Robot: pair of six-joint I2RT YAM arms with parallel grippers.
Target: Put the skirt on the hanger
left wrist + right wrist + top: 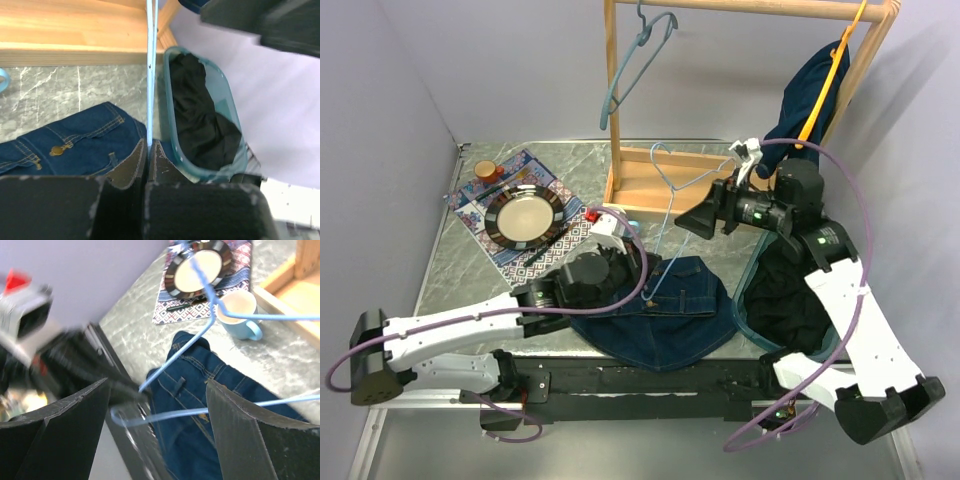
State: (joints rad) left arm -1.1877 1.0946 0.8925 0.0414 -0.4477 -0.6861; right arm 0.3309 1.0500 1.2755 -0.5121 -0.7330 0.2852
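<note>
Over the denim skirt [670,315], the left claw [149,150] pinches the wire of the blue hanger [151,75]. The right claw [157,390] is wide open, empty.

The grey marbled table [450,270] carries a patterned placemat [527,166] far left, a wooden rack base [616,185] far centre, a denim skirt [670,320] near, and a teal tub [740,318] right.

Looking down on a grey marbled table [570,160], running back to pale lilac walls [520,70] closing it in at left, rear and right. Carrying at the far end, near the rear wall, a pale wooden rack [740,7], rising on uprights from a low frame base to a round top rail. Lighting evenly throughout, throwing only soft shadows on the tabletop.
</note>
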